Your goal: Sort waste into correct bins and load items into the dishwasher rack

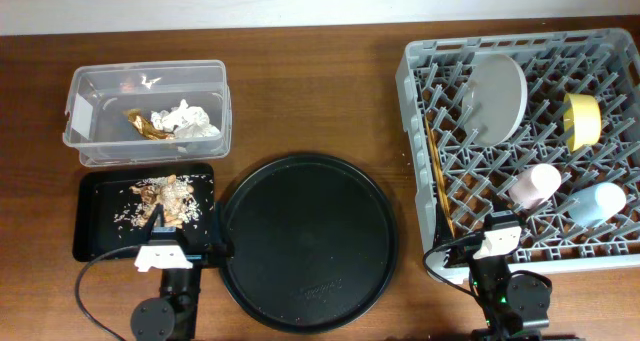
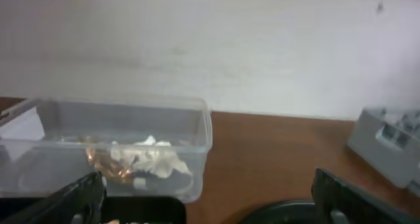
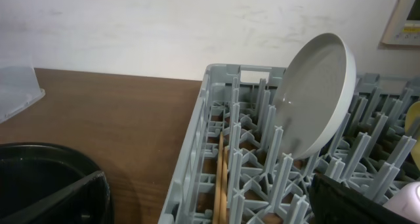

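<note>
The clear tub [image 1: 75,111] at the back left holds white tissues [image 1: 185,119] and the gold-brown wrapper [image 1: 143,126]; the left wrist view shows them too [image 2: 157,159]. The shallow black tray [image 1: 95,216] holds tan food scraps [image 1: 168,196]. The grey rack [image 1: 415,91] at the right holds the plate [image 1: 497,98] on edge, the yellow bowl [image 1: 582,121], the pink cup [image 1: 533,185], the blue cup [image 1: 596,203] and the chopsticks [image 1: 437,176]. My left gripper [image 1: 185,239] is open and empty at the black tray's near edge. My right gripper [image 1: 480,243] is open and empty at the rack's near left corner.
A large round black tray [image 1: 305,241] lies in the middle, between the two arms. In the right wrist view the plate [image 3: 315,99] leans among the pegs and the chopsticks [image 3: 222,184] lie along the rack's left wall. A wall stands behind the table.
</note>
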{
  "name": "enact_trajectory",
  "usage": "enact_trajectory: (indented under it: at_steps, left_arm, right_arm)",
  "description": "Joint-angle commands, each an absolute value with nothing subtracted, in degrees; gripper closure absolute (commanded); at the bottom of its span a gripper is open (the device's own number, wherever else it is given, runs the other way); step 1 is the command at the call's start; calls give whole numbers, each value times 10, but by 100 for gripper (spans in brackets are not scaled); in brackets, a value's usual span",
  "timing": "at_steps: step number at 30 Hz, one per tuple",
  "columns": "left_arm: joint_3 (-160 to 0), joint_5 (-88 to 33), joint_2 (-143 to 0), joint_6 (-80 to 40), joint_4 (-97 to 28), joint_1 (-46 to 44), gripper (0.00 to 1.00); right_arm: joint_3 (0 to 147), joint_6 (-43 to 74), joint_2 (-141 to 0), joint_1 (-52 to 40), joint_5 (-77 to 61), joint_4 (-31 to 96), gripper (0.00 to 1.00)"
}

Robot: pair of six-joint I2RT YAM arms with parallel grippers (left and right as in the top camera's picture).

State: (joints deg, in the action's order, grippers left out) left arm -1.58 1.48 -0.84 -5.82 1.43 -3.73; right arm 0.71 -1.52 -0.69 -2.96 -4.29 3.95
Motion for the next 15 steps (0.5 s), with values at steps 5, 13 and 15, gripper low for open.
enact_trajectory:
  at_steps: [5,13,15]
  left_arm:
    - [-5,-7,-3,22,-48,-36,1]
    - [-5,-7,-3,22,-48,-36,1]
    - [-5,-7,-3,22,-48,-36,1]
  right_arm:
    - [3,-13,-4,-25,-38,41,2]
    - [3,-13,-4,-25,-38,41,2]
    - [3,-13,-4,-25,-38,41,2]
